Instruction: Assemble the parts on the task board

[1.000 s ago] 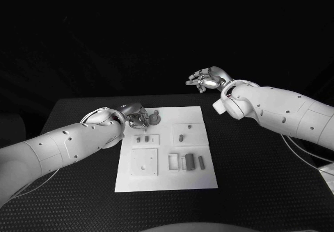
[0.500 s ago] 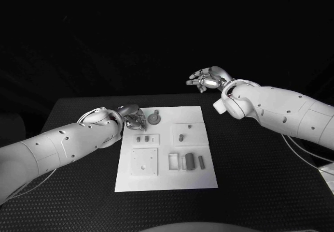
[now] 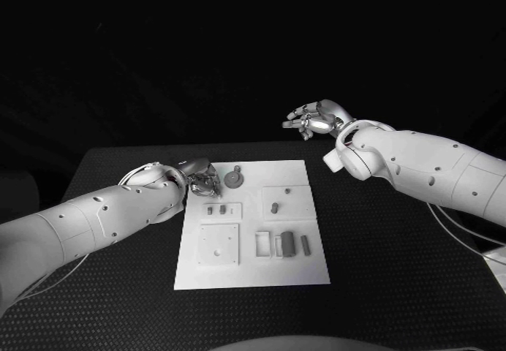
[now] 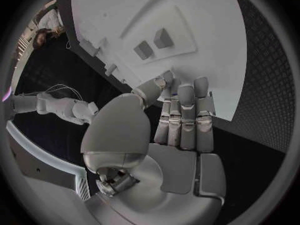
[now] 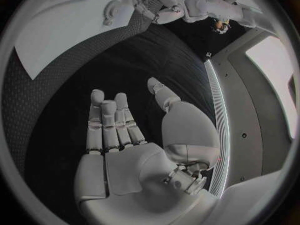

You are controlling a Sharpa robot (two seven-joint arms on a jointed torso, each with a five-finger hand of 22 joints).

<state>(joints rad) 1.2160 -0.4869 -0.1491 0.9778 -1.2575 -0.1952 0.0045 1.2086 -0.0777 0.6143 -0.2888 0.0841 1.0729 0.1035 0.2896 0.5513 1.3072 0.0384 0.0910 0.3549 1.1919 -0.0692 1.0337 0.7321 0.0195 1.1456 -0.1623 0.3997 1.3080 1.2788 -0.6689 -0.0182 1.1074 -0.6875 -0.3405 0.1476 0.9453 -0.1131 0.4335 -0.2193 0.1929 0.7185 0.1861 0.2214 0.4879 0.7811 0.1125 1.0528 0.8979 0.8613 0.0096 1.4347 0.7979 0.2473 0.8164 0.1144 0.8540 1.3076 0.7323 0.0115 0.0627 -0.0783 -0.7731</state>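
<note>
**Me:** Since a second ago my left hand [image 3: 200,179] has pulled back a little from the round keyed part [image 3: 234,176] at the far left of the task board [image 3: 253,263]; a second ago the fingers were right on that piece, now they sit just beside it, over the board's far left edge. My right hand [image 3: 314,119] has not shifted, it hangs well above the table near its far edge.

**Colleague:** What is each hand holding?

**Me:** Nothing that I can see. From the left wrist the fingers [image 4: 187,117] lie straight and close together with the thumb alongside, no part between them, and they reach just over the board's edge [image 4: 206,50]. From the right wrist the fingers [image 5: 109,120] are stretched out flat and bare over the dark table, with the board [image 5: 62,30] well apart from them.

**Colleague:** And the parts?

**Me:** They all rest on the white board. The round keyed part lies at the far end, a small peg [image 3: 274,208] stands in the square plate to its near right, two little pieces [image 3: 215,210] sit in the left middle plate, and a cluster of blocks [image 3: 287,244] lies on the near right, beside a plain square plate [image 3: 217,245]
</note>
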